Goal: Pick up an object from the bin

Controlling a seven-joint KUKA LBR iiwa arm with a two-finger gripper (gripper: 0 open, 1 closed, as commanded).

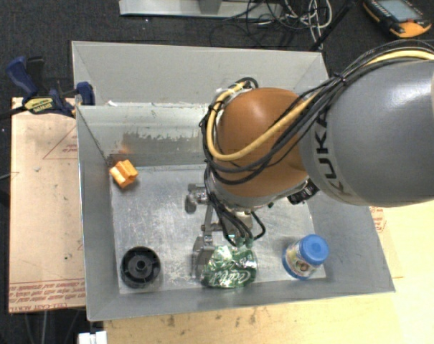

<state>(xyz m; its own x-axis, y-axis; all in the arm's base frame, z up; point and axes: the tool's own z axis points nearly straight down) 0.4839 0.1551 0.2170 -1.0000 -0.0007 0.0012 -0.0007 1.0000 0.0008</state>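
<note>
A single camera sits above the grey bin (pixel 152 206) and looks steeply down into it. It is tipped a little, facing from the near rim toward the far wall, whose inner face shows except where the arm hides its right part. The camera is close enough that the bin takes up most of the width, with a band of dark floor (pixel 95 20) beyond the far side. The arm (pixel 374 142) enters from the right, close under the lens and looming large.

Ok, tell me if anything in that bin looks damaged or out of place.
The green can is crushed and crumpled, lying near the front wall of the bin, just under the gripper. The orange block, black round part and blue-capped bottle look intact.
</note>
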